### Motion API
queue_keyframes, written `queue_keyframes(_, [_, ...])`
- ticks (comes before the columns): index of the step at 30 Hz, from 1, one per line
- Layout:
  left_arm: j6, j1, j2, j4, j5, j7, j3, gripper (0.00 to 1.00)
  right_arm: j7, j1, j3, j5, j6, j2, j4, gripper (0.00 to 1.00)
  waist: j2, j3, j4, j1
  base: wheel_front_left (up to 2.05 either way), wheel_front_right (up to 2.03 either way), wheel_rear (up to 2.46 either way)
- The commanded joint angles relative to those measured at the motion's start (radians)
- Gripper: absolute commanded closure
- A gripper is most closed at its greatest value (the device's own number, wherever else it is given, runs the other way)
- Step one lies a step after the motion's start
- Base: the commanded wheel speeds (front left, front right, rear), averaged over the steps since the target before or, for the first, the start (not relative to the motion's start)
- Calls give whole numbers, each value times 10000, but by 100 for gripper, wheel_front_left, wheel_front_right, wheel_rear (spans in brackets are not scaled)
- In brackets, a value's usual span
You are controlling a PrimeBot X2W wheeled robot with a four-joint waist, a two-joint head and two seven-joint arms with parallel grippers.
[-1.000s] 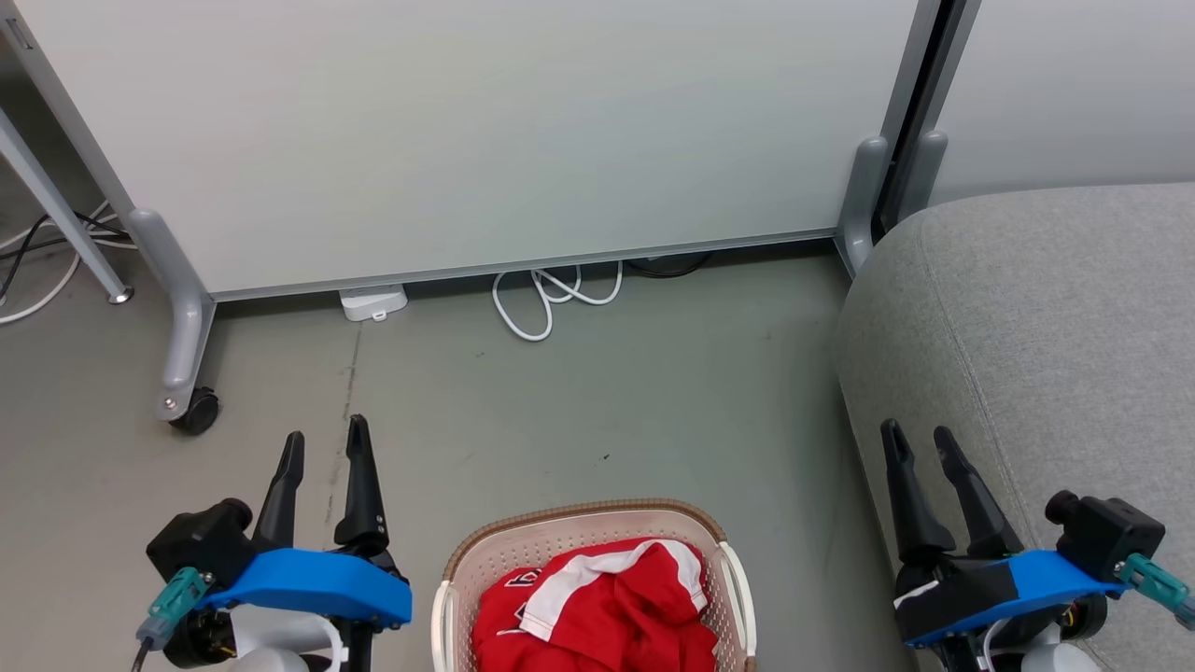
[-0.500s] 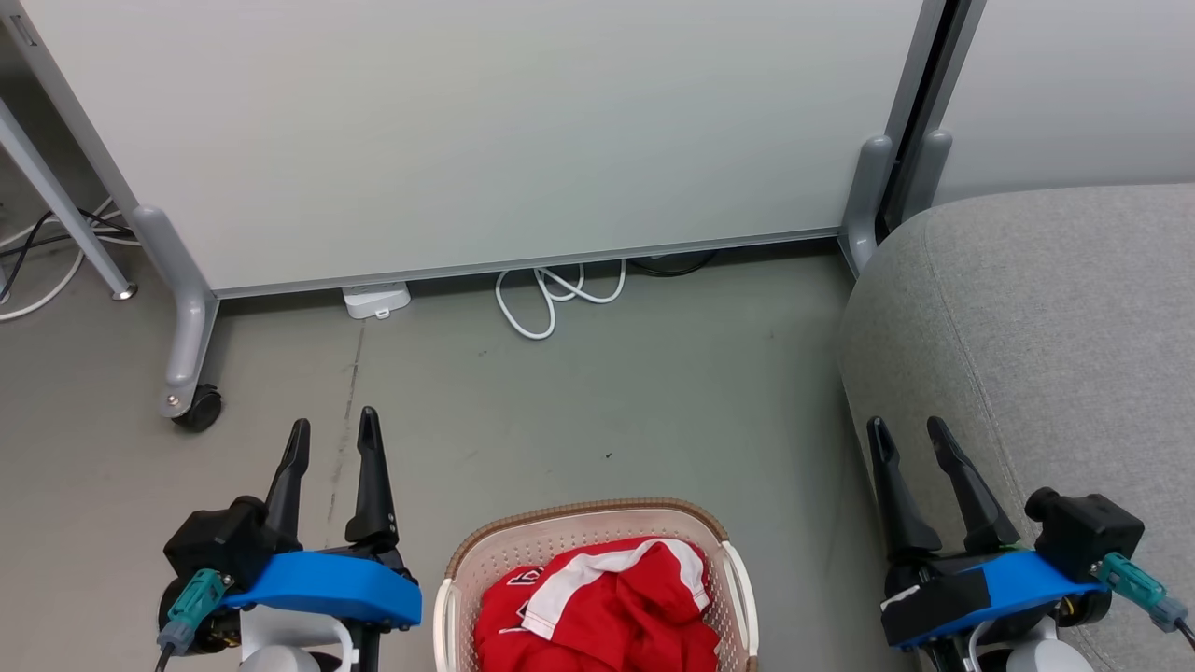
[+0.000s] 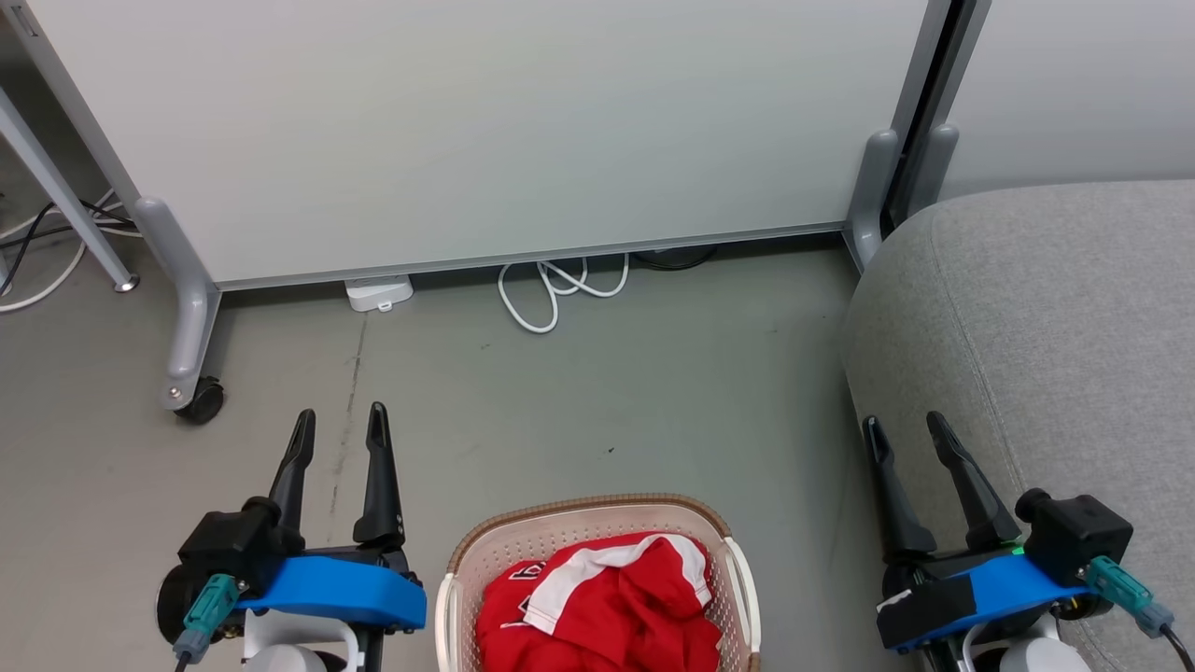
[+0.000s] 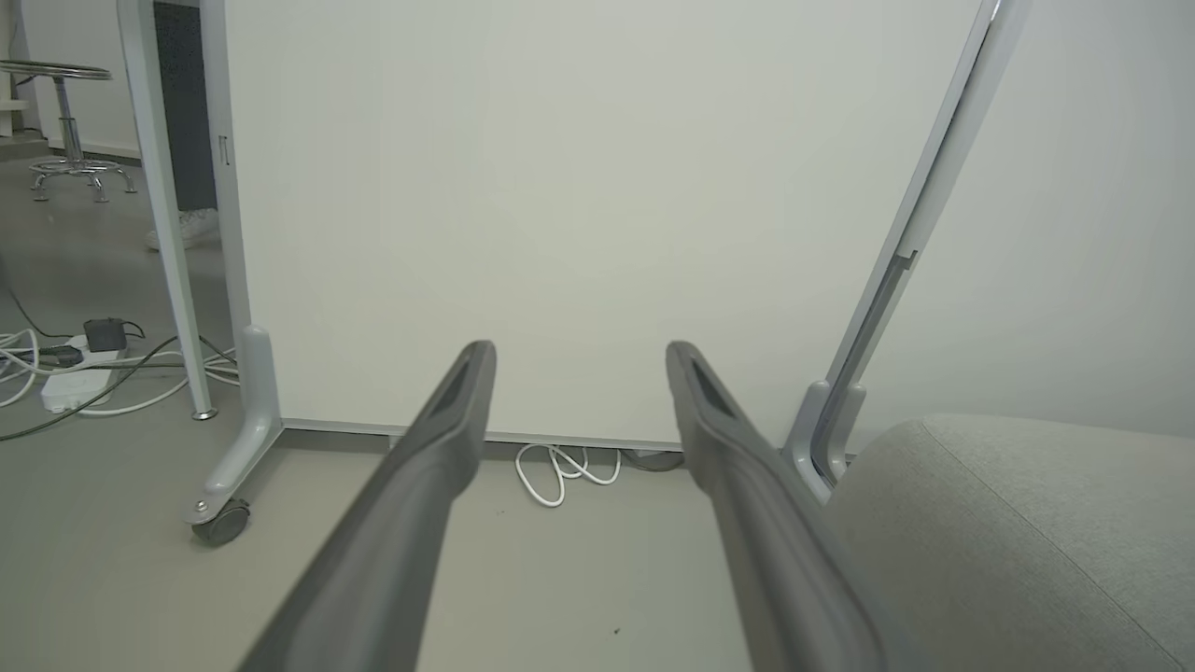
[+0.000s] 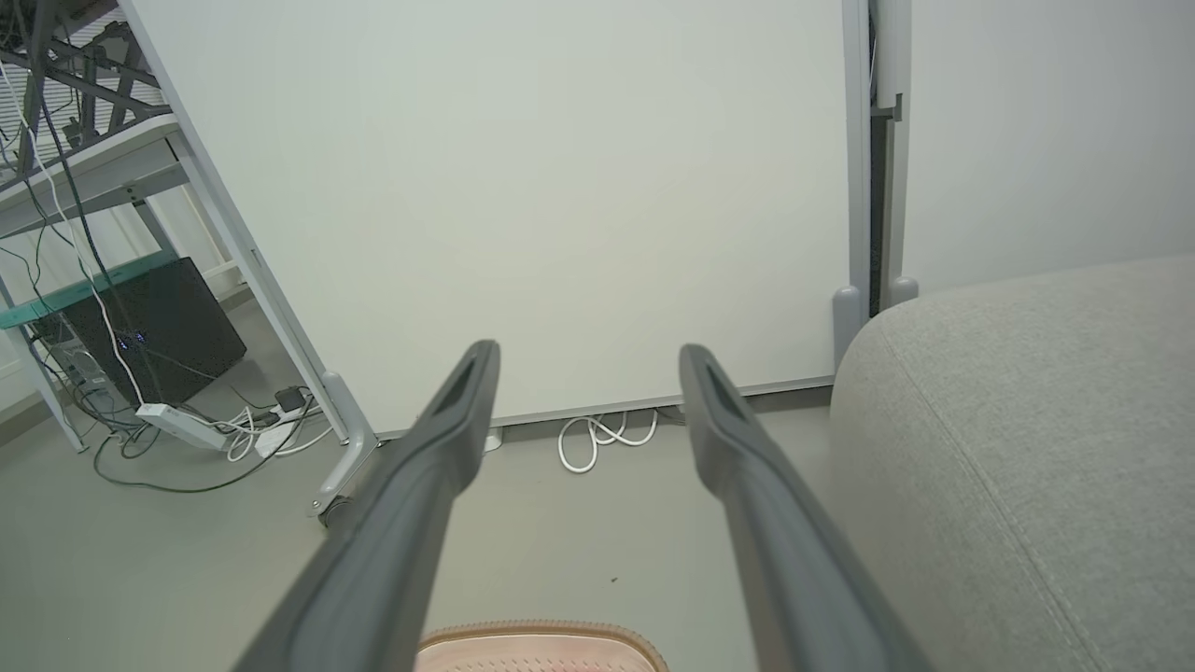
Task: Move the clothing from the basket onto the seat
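Red clothing lies in the basket, and both grippers are empty.
The grey seat (image 3: 1055, 317) takes the right side. The basket (image 3: 579, 509) stands on the floor at near centre, with the clothing (image 3: 616, 607) crumpled inside. The left gripper (image 3: 341, 417) and the right gripper (image 3: 903, 423) flank the basket, fingers spread wide, holding nothing.

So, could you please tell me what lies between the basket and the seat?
Bare grey floor lies between the basket and the seat; the head view shows it.
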Motion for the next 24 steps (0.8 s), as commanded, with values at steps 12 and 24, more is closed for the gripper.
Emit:
queue_keyframes(12, [-203,-179,-86,30,1175,-294,53,0,-301,-197,96,-937,23,-72,21,0,0,65,27,0,0,0,0])
queue_keyframes(24, [-251,-175,-128,68,2077,-504,-20,0,-511,-222,155,-1770,26,-76,92,0,0,111,61,0,0,0,0])
